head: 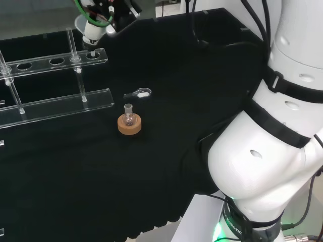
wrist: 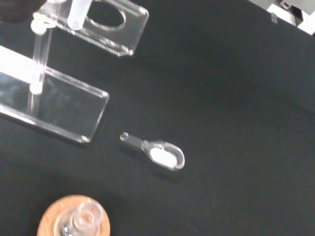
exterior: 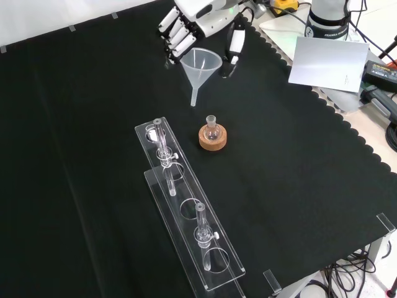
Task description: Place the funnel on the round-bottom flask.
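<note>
Above the cloth my hand (exterior: 197, 18) pinches the light, slippery funnel (exterior: 201, 67) by its rim, short of the fragile round-bottom flask (exterior: 212, 129).

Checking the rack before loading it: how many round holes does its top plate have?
4, in a row along the rack's top plate in the front view: one at the far end, one behind the nearer post, one mid-plate, one at the near end.

Clear funnel (exterior: 200, 67) held aloft, small round-btm flask (exterior: 212, 130) upright on cork ring (exterior: 212, 140)
</note>
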Robot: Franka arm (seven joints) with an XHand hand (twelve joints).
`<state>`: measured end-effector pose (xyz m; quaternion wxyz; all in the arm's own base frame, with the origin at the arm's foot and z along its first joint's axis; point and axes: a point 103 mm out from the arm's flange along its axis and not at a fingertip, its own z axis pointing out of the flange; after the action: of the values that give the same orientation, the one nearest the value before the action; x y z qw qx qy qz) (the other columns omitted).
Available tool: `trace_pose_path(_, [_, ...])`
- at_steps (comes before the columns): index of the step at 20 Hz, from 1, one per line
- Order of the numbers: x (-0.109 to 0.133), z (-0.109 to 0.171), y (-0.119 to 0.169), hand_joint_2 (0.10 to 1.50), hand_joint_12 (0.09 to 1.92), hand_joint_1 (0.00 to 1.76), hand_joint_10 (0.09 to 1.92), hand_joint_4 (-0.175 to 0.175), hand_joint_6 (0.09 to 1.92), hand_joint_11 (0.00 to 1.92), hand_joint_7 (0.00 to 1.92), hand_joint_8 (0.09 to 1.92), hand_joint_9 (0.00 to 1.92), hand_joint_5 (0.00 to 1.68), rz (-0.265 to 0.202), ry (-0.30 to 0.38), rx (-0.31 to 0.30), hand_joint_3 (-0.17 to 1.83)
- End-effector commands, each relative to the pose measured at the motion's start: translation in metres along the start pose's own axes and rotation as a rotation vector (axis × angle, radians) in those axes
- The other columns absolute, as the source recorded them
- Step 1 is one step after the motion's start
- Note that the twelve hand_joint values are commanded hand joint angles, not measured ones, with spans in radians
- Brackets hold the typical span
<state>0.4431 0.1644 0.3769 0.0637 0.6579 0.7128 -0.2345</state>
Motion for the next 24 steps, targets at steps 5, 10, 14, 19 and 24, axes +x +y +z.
trace_pose_path(5, [-0.003,0.066,-0.053,0.75,1.28,0.72,0.55,-0.042,0.59,0.45,0.59,0.79,0.80,0.47,0.071,-0.086,0.110,0.40])
trace_pose_path(10, [0.005,0.082,-0.055,0.75,1.28,0.72,0.55,-0.042,0.60,0.45,0.58,0.79,0.80,0.46,0.064,-0.115,0.139,0.40])
trace_pose_path(14, [0.011,0.091,-0.053,0.75,1.28,0.72,0.55,-0.042,0.61,0.45,0.58,0.79,0.79,0.46,0.056,-0.123,0.155,0.40])
trace_pose_path(19, [0.017,0.098,-0.049,0.75,1.28,0.72,0.56,-0.042,0.62,0.45,0.58,0.79,0.79,0.46,0.045,-0.129,0.170,0.40])
trace_pose_path(24, [0.020,0.108,-0.043,0.75,1.28,0.72,0.56,-0.042,0.62,0.45,0.58,0.79,0.79,0.46,0.039,-0.134,0.188,0.40])
